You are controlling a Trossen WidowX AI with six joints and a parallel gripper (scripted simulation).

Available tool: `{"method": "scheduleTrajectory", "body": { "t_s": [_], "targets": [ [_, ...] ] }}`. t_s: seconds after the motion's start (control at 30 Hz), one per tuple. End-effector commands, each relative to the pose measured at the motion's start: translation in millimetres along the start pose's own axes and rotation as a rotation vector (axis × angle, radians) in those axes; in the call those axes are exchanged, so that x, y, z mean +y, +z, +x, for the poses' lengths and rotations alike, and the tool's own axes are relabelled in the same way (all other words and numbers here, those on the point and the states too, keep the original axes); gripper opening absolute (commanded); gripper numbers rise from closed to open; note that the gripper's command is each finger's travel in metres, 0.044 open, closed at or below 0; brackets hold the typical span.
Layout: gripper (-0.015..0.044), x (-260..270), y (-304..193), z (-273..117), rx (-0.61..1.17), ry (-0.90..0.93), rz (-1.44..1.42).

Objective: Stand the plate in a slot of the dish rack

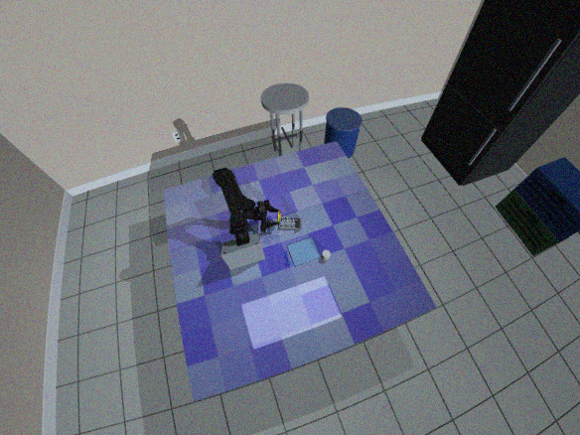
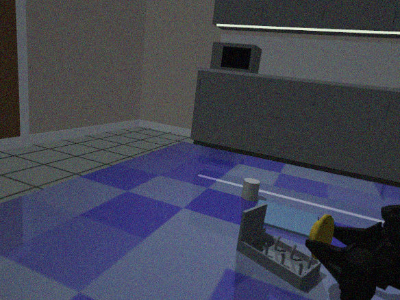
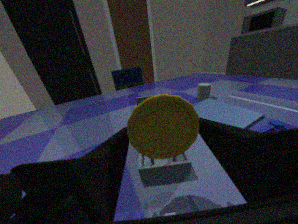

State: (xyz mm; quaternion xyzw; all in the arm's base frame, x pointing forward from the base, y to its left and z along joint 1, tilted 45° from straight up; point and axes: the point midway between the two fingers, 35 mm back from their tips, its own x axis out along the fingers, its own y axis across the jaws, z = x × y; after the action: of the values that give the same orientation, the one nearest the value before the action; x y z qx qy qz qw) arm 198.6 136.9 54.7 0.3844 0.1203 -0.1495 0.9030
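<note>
Our gripper [image 2: 323, 244] is clamped on the yellow plate [image 2: 322, 230], which we hold upright on its edge, just above the near end of the grey dish rack [image 2: 279, 255]. In the wrist view the plate [image 3: 163, 126] faces the camera with the rack [image 3: 165, 170] directly beneath it. We judge the carry finished and the placing step in hand. What comes next, as we read it, is a slow descent that settles the plate's rim between two rails, then an opening of the fingers and a withdrawal. A small cylinder [image 2: 251, 188] and a pale blue mat [image 2: 288, 219] lie beyond the rack.
</note>
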Motion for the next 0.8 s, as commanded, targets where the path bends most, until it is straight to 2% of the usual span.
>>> {"method": "scheduleTrajectory", "body": {
  "t_s": [0.0,0.77],
  "targets": [
    [0.0000,-1,-7,7,0.002,-0.003,-0.003],
    [0.0000,0,-9,35,-0.003,0.002,0.005]
  ]
}}
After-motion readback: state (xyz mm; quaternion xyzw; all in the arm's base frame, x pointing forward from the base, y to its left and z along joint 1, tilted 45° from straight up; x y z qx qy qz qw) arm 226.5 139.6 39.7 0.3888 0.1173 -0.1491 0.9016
